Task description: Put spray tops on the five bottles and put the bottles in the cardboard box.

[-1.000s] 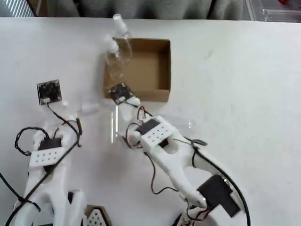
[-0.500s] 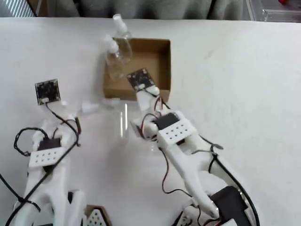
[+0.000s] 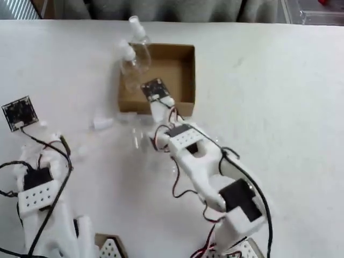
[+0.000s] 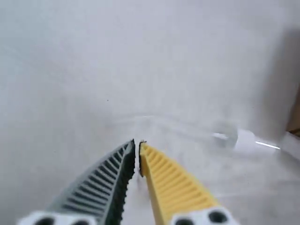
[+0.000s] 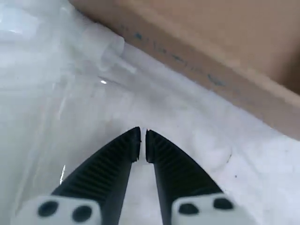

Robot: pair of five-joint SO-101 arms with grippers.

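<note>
Cardboard box (image 5: 225, 37) sits just beyond my right gripper (image 5: 143, 136), whose jaws are pressed together above the white surface (image 5: 201, 126); my left gripper (image 4: 137, 147) is closed too.

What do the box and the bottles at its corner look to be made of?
Box: brown cardboard, matte, with folded walls. Bottles: probably clear plastic, glossy; the box shows through them and they catch highlights. Glass can't be ruled out.

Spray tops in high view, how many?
3. Two spray tops sit on bottles at the left wall of the cardboard box; one spray top is on a bottle lying on the table nearby. Others may be hidden.
</note>
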